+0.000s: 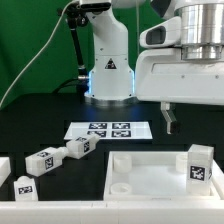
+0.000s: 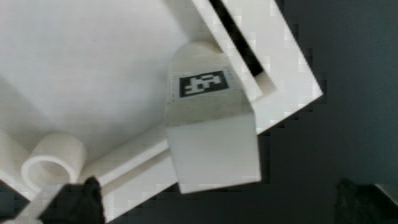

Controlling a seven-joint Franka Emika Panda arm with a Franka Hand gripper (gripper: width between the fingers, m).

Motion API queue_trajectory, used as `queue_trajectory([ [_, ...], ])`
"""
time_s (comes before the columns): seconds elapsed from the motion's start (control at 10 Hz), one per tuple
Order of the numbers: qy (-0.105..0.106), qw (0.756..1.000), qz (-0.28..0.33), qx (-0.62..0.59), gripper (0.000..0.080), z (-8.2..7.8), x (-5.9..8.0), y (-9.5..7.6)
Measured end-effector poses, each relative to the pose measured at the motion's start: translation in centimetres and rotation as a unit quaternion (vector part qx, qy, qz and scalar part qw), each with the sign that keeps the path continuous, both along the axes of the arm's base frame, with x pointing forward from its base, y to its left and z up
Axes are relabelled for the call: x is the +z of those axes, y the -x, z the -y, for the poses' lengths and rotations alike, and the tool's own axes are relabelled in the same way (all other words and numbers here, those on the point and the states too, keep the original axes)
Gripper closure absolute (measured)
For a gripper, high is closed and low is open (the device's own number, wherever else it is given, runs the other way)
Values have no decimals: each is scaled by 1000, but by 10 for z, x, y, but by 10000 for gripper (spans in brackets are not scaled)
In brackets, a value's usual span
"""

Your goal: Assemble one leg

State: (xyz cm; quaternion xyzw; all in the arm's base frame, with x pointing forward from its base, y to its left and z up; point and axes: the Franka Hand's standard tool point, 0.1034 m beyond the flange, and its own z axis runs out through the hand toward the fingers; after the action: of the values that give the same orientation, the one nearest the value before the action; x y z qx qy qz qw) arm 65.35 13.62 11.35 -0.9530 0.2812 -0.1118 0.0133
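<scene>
A white square-section leg (image 1: 198, 163) with a black-and-white tag stands upright on the flat white panel (image 1: 150, 178), near the corner at the exterior view's right. In the wrist view the same leg (image 2: 217, 140) shows from above, tag on a side face, on the panel (image 2: 89, 80). My gripper (image 1: 168, 118) hangs above the panel, straight above that leg in the exterior view. It is open and empty. In the wrist view the gripper (image 2: 217, 205) has dark fingertips (image 2: 71, 200) wide apart, not touching the leg.
Three more tagged legs (image 1: 42, 160) (image 1: 80, 148) (image 1: 25, 185) lie loose on the black table at the exterior view's left. The marker board (image 1: 107, 130) lies in front of the robot base (image 1: 108, 70). A round raised rim (image 2: 54, 160) sits at a panel corner.
</scene>
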Motion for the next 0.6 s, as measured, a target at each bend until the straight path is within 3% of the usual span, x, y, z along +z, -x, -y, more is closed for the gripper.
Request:
queue_trajectory([
  [0.6,0,1000,-1,0,150,0,-1,0],
])
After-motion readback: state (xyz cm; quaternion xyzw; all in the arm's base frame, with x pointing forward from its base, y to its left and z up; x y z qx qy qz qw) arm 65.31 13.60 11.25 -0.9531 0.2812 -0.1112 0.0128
